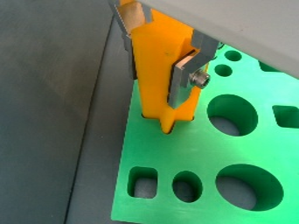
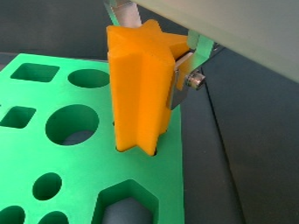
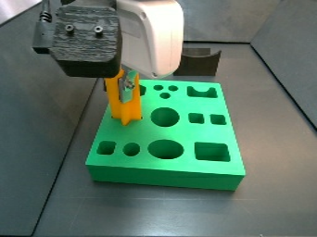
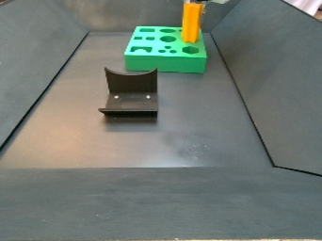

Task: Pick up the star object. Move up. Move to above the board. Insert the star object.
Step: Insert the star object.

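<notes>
The orange star object [image 1: 158,70] stands upright between my gripper's [image 1: 155,79] fingers. Its lower end sits in the star-shaped hole at the edge of the green board [image 1: 198,166]. The gripper is shut on it, with one silver finger [image 1: 184,77] pressed on its side and the other partly hidden behind it. In the other wrist view the star object [image 2: 140,87] also enters the board [image 2: 70,96]. In both side views the star object [image 3: 124,104] [image 4: 191,21] rises from the board [image 3: 186,153] [image 4: 164,56] under the gripper [image 3: 124,81].
The dark fixture [image 4: 130,92] stands on the grey floor in front of the board, and it shows behind the board in a side view [image 3: 201,59]. The board has several other holes, round and square. Sloped grey walls ring the floor.
</notes>
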Robot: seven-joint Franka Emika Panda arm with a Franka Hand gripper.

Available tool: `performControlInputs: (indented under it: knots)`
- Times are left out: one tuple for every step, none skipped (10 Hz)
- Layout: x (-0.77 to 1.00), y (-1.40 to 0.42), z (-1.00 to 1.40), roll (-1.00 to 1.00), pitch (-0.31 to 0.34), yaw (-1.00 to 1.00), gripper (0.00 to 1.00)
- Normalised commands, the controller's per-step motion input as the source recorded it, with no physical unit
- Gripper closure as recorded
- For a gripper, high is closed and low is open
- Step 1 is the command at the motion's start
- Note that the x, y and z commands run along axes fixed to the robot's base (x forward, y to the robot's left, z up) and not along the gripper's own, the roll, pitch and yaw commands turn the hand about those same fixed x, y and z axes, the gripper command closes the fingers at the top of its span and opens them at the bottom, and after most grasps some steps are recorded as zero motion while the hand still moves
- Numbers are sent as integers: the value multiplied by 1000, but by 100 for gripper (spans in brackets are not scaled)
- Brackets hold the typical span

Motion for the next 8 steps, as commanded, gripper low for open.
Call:
performControlInputs:
  knots:
    - [129, -129, -377, 0, 389, -329, 100]
    - [109, 0, -246, -137, 449, -137, 100]
    - [49, 0, -157, -256, 446, 31, 100]
    - [-6, 163, -180, -333, 309, 303, 100]
    - [0, 197, -129, -347, 203, 314, 100]
    - [0, 197, -189, -473, 61, 334, 100]
    - [-43, 186, -323, -406, 0, 271, 100]
    - [-100, 6, -343, -206, -51, 231, 100]
